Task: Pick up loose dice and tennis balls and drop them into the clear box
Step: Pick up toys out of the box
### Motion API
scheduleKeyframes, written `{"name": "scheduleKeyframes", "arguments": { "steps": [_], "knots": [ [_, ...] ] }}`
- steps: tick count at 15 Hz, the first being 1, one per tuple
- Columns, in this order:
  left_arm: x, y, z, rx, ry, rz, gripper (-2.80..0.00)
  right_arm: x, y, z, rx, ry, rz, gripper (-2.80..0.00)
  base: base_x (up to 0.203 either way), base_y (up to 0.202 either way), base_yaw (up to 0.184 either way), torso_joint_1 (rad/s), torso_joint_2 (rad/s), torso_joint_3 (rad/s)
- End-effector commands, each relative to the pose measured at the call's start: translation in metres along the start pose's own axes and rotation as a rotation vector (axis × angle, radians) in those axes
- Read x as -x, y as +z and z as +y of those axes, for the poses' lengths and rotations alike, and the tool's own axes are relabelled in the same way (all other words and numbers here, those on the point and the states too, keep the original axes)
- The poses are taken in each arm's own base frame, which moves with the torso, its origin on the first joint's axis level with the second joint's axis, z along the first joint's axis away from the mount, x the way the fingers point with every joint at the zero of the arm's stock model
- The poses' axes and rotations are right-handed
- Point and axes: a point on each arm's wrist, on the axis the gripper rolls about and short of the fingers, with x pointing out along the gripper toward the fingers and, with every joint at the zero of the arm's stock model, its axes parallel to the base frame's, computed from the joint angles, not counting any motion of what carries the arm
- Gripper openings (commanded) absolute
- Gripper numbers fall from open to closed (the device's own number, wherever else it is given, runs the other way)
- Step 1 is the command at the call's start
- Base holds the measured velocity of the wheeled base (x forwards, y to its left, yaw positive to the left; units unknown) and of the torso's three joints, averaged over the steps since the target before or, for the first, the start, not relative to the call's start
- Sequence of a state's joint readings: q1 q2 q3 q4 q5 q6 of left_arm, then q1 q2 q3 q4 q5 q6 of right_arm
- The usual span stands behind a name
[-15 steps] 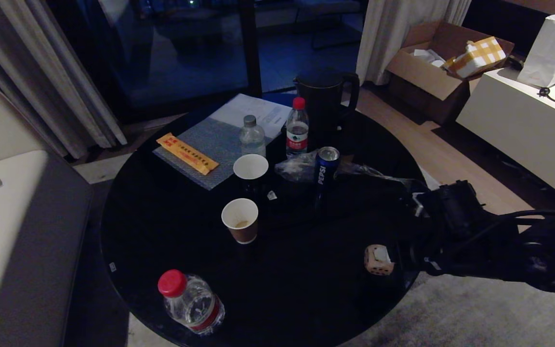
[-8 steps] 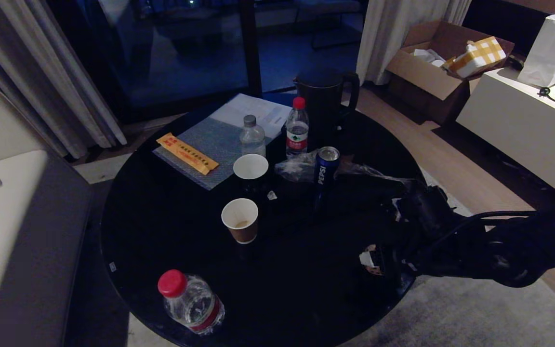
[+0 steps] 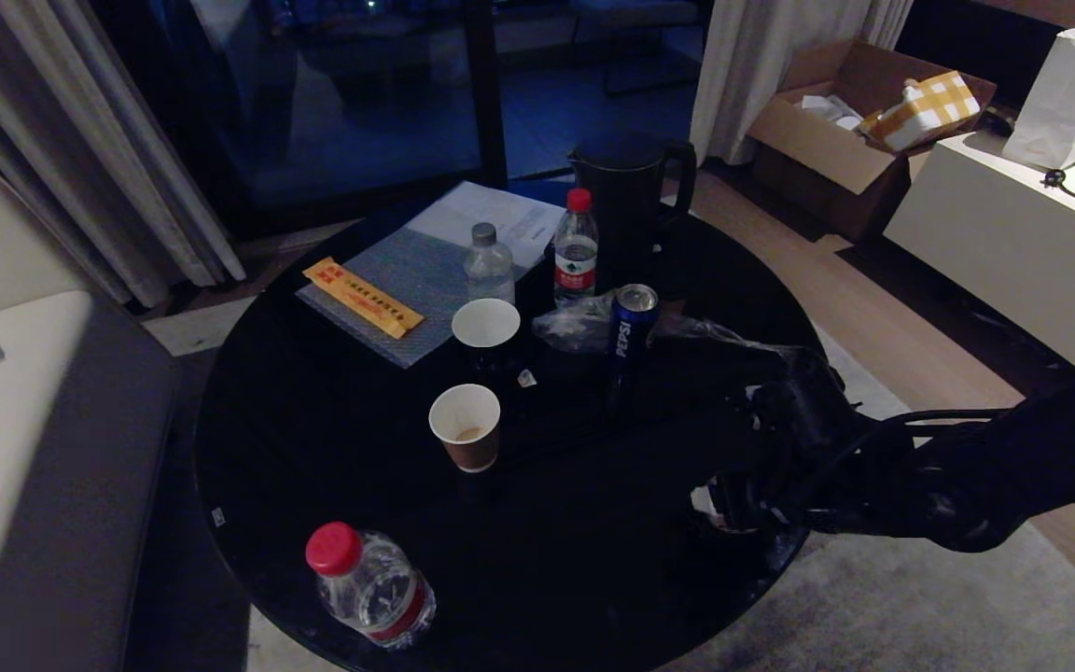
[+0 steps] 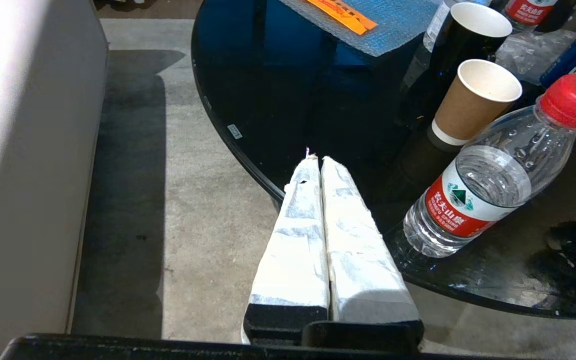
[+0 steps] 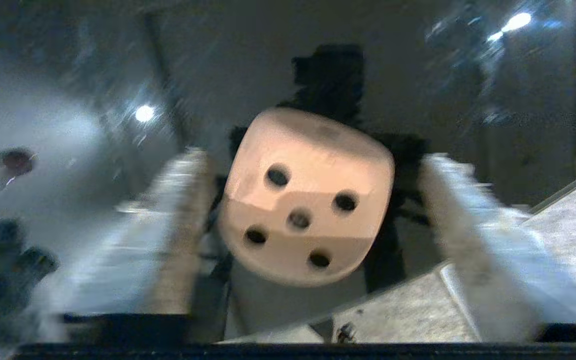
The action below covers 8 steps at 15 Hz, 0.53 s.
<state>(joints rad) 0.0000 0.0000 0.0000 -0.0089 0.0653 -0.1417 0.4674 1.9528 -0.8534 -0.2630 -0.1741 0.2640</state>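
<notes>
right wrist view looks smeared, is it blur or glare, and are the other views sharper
Right wrist view: motion blur smears the right gripper, while the beige die stays fairly crisp, with light glints on the glossy table. Head view: dim. Left wrist view: sharp and bright.

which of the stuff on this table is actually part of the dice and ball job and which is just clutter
Part of the job:
- beige die, near the table's edge, between the open right gripper's fingers
- no tennis ball, red die or clear box in view

Just lying about:
- two paper cups
- Pepsi can
- water bottles
- black kettle
- orange packet
- papers
</notes>
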Motion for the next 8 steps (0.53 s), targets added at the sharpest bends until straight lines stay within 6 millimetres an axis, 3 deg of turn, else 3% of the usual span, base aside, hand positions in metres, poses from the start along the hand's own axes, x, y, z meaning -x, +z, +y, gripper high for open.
{"name": "scheduleKeyframes", "arguments": {
  "steps": [1, 5, 8],
  "knots": [
    [0.0, 0.0, 0.0, 0.001, 0.001, 0.0, -2.8, -0.006, 0.0, 0.002, 0.0, -0.012, -0.005, -2.8, 0.0, 0.0, 0.0, 0.0, 0.0, 0.0],
    [0.0, 0.0, 0.0, 0.001, 0.001, 0.001, -2.8, -0.008, 0.0, 0.003, 0.002, -0.02, -0.017, -2.8, 0.0, 0.0, 0.0, 0.0, 0.0, 0.0],
    [0.0, 0.0, 0.0, 0.001, 0.001, 0.001, -2.8, 0.016, 0.01, 0.001, -0.012, -0.01, -0.082, -2.8, 0.0, 0.0, 0.0, 0.0, 0.0, 0.0]
  ]
}}
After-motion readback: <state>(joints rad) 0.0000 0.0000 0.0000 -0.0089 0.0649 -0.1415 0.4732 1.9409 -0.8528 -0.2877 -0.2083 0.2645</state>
